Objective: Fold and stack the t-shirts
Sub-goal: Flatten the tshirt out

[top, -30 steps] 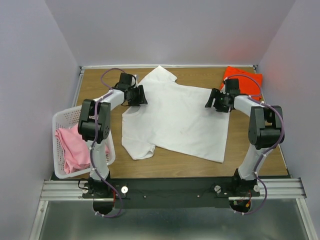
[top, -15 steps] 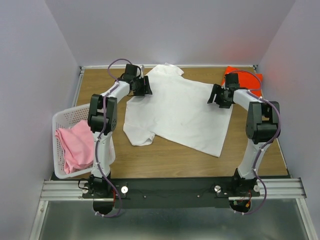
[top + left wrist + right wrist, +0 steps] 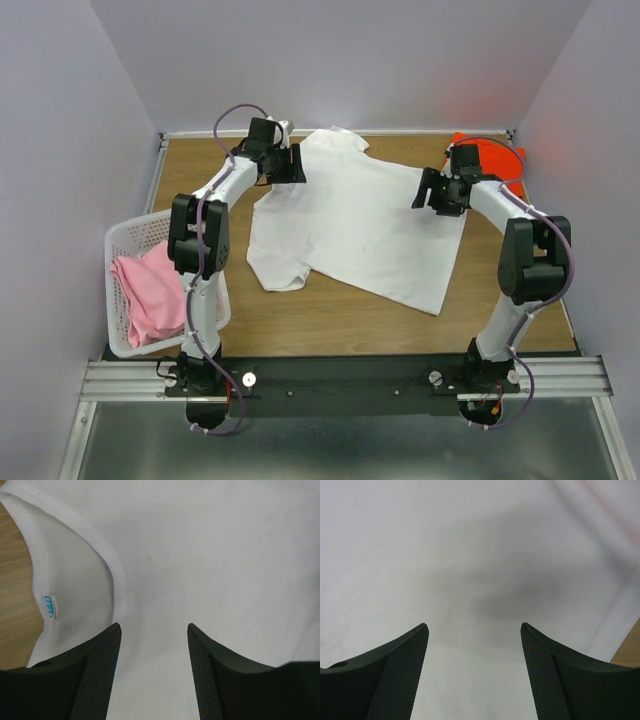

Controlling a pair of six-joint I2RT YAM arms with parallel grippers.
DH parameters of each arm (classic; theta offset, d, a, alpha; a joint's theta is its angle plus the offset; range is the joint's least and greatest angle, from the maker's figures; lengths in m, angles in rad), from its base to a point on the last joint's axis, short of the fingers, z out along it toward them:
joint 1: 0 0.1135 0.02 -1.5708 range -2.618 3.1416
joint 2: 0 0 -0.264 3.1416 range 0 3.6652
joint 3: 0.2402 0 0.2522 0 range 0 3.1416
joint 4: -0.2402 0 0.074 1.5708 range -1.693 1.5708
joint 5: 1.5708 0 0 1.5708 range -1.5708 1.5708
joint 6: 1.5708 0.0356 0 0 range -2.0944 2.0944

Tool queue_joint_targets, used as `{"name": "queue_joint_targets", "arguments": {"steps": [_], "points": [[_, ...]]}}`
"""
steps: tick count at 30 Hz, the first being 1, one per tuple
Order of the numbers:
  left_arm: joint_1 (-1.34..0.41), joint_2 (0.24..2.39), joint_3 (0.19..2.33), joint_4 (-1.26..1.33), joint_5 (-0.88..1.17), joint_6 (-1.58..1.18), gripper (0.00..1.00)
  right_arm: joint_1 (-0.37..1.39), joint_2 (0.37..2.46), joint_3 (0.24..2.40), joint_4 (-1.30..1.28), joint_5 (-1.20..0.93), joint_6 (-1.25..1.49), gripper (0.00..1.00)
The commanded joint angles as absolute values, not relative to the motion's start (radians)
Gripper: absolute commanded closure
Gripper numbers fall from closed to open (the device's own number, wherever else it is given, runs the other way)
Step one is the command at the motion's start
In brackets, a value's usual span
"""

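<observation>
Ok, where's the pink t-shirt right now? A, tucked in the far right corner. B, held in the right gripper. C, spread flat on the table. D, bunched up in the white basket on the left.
D: the pink t-shirt lies crumpled inside the white basket at the table's left edge.

White shirt (image 3: 350,225): spread flat mid-desk (image 3: 330,320), lying askew, lightly wrinkled. Collar at its left edge, small blue label (image 3: 49,606) inside.
Orange-red shirt (image 3: 495,160): folded flat in the far right corner.
Pink shirt (image 3: 150,295): crumpled heap inside basket (image 3: 122,240), left edge.
</observation>
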State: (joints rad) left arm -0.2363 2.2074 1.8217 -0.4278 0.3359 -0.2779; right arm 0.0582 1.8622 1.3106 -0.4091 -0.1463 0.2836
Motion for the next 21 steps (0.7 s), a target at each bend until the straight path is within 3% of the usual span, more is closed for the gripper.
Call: {"name": "queue_joint_targets", "arguments": {"steps": [1, 10, 21], "points": [[-0.235, 2.039, 1.651, -0.405, 0.321, -0.264, 0.36, 0.092, 1.789, 1.240, -0.445, -0.189, 0.291, 0.19], [-0.236, 1.879, 1.316, -0.299, 0.325, -0.284, 0.36, 0.138, 1.720, 1.100, -0.443, -0.195, 0.327, 0.19], [-0.236, 1.980, 1.292, -0.268, 0.316, -0.295, 0.36, 0.138, 1.776, 1.058, -0.445, -0.110, 0.364, 0.18]]}}
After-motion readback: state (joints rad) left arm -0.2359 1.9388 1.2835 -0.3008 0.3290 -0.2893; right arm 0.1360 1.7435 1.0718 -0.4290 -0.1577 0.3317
